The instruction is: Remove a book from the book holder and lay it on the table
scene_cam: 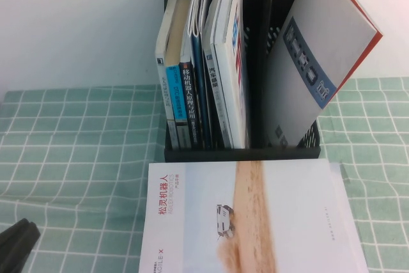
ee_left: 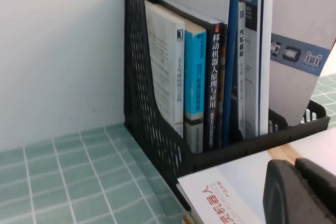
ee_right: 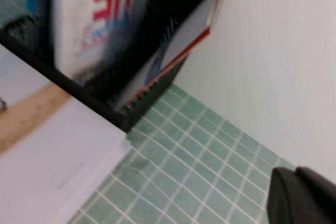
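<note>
- High view showed my left gripper (scene_cam: 16,242) low at the near-left corner, well off to the left of the book (scene_cam: 255,218); I could not tell how its fingers stood.
- To the right of that gripper, the book lay flat on the table (scene_cam: 77,158), cover up, its sandy band running front to back and its red title near the left edge.
- Beyond the book, farther from both my grippers, stood the book holder (scene_cam: 243,153), its low front bar touching or just beside the book's far edge.
- Its left compartment held a row of upright books (scene_cam: 192,87); its right compartment held a grey-covered red-edged book (scene_cam: 319,49) leaning to the right.
- My right gripper (ee_right: 304,198) appeared only in the right wrist view, as a dark shape above the green cloth, to the right of the book's corner and apart from it; its fingers were pressed together with nothing between them.
- In the left wrist view my left gripper showed as a dark shape at the lower right.
</note>
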